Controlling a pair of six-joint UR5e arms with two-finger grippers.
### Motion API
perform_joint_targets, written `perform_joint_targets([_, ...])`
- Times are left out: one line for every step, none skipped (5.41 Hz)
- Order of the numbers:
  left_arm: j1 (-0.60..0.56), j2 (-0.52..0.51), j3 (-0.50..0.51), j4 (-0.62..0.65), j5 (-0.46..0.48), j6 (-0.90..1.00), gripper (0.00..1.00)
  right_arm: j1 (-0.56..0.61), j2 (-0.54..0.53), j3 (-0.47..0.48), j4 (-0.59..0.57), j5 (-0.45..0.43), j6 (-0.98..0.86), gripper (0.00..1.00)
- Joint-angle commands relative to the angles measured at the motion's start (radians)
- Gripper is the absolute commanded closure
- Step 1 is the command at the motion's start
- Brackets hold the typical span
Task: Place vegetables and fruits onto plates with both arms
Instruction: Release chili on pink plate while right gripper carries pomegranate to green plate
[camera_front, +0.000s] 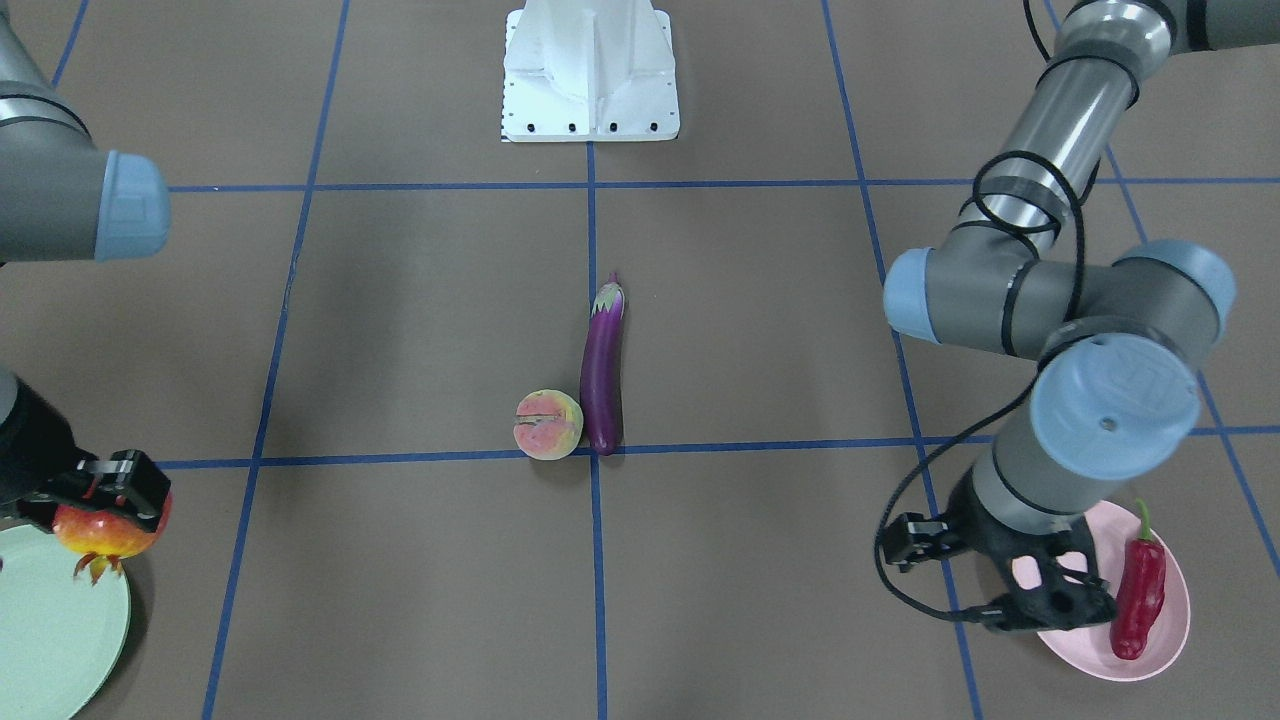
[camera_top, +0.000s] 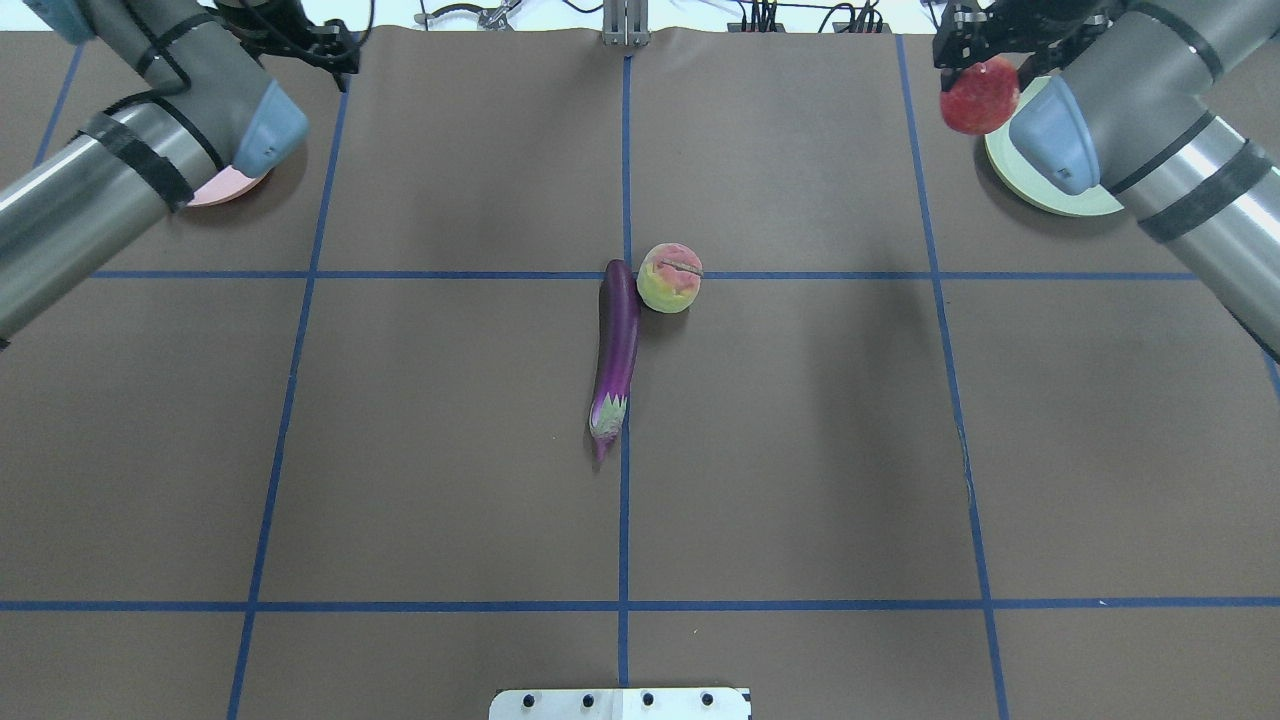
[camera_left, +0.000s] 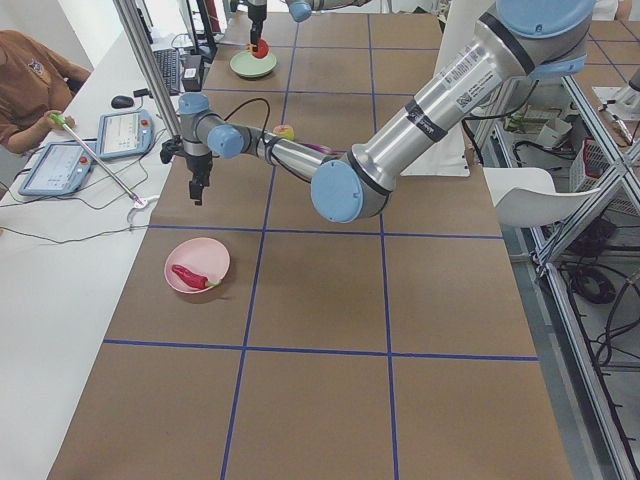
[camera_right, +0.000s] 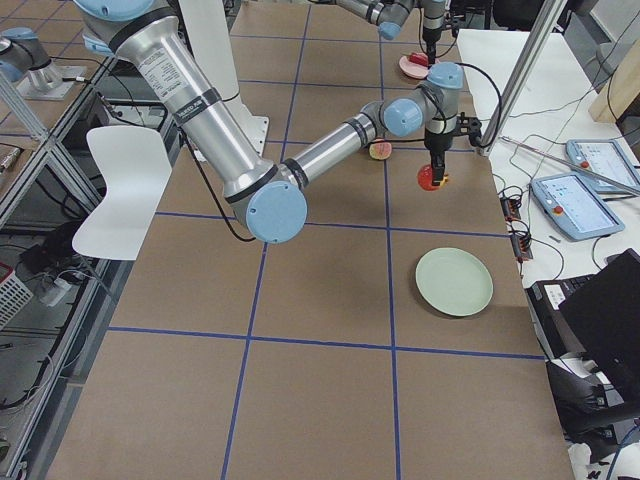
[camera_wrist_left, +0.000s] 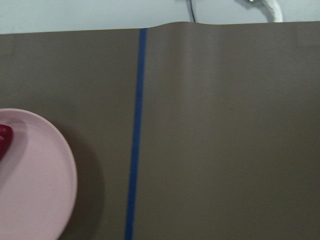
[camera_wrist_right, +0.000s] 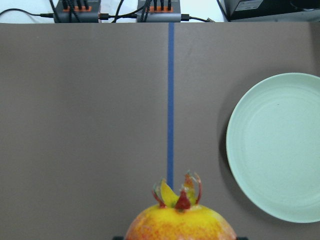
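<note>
My right gripper (camera_front: 110, 505) is shut on the red-and-yellow pomegranate (camera_front: 105, 535) and holds it in the air beside the mint green plate (camera_front: 50, 630), crown pointing sideways. In the right wrist view the pomegranate (camera_wrist_right: 180, 224) is left of the plate (camera_wrist_right: 275, 145). My left gripper (camera_front: 1055, 600) is open and empty in the air beside the pink plate (camera_front: 1170, 640). The red chili pepper (camera_front: 1140, 590) lies on that plate. The purple eggplant (camera_front: 602, 370) and the peach (camera_front: 548, 424) lie side by side, touching, at the table's middle.
The white base block (camera_front: 590, 70) stands at the robot's side of the table. Blue tape lines grid the brown table. An operator (camera_left: 30, 85) with tablets (camera_left: 125, 132) sits past the table's far edge, near the pink plate (camera_left: 205, 255).
</note>
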Motion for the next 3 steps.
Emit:
perform_joint_targets([0.107, -0.059, -0.072, 0.002, -0.051, -0.109, 0.00, 0.029, -0.032, -0.148, 0.214, -0.019, -0.057, 1.00])
perform_joint_targets([0.164, -0.057, -0.136, 0.003, -0.062, -0.106, 0.00, 0.032, -0.035, -0.191, 0.264, -0.049, -0.092, 1.00])
perform_joint_targets([0.210, -0.050, -0.175, 0.006, -0.058, -0.107, 0.00, 0.032, -0.041, -0.210, 0.271, -0.066, -0.106, 1.00])
